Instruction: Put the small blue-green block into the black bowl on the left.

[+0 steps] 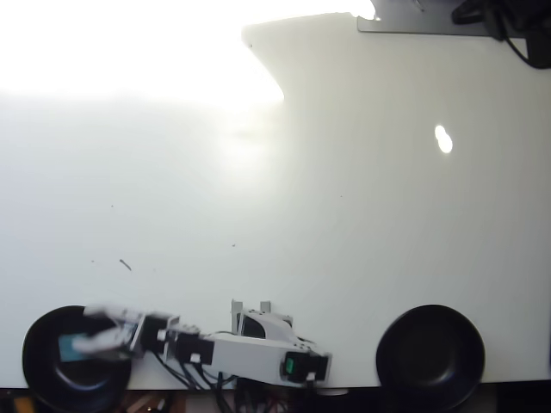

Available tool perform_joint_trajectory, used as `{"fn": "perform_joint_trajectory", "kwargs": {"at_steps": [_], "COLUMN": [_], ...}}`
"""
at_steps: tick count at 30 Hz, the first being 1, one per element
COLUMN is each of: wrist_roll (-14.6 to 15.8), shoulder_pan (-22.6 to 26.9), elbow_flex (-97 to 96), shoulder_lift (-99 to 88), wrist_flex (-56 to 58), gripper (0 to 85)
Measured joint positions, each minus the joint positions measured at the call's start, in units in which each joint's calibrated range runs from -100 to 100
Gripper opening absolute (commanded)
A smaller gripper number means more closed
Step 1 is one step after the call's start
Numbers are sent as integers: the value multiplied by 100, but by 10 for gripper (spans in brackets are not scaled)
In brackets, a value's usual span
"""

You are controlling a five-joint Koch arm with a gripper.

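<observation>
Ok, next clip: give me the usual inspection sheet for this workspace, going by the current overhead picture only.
Surface: white table, strongly overexposed at the upper left; a few small dark specks.
Job's things: small blue-green block seen within the outline of the black bowl at the lower left of the overhead view; a second black bowl at the lower right holds nothing visible.
Clutter: nothing seen.
Grippers: gripper over the left bowl, motion-blurred; open or shut cannot be told, nor whether it touches the block.
Cables: dark wires along the arm near its base.
Surroundings: grey plate and dark gear at the top right.
</observation>
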State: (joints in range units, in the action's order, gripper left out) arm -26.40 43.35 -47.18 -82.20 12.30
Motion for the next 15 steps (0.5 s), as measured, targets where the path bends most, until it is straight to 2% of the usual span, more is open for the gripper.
{"fn": "perform_joint_trajectory", "kwargs": {"at_steps": [3, 11, 15], "wrist_roll": [547, 1524, 2002], "shoulder_pan": [-484, -2071, -2711], "elbow_flex": [0, 9, -314], "shoulder_lift": [-265, -480, -417], "wrist_flex": [-16, -16, -16], "gripper": [336, 336, 336]}}
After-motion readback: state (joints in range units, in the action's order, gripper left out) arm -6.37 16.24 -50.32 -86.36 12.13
